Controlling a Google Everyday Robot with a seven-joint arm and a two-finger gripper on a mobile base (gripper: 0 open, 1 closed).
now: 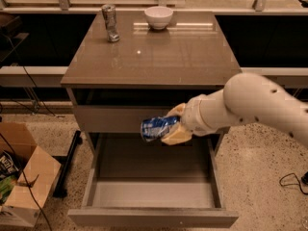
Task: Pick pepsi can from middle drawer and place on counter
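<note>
The blue pepsi can [157, 127] lies sideways in my gripper [172, 127], which is shut on it. My white arm reaches in from the right and holds the can in the air above the open middle drawer [150, 194], in front of the upper drawer front and just below the counter's edge. The drawer is pulled out and its pale grey floor is bare. The glossy grey-brown counter [168, 57] lies above and behind the can.
A plain silver can [110, 22] stands at the counter's back left and a white bowl [158, 17] at the back middle. The closed upper drawer front [110, 118] is behind the can. An open cardboard box [21, 177] sits on the floor at left. A cable [291, 179] lies at right.
</note>
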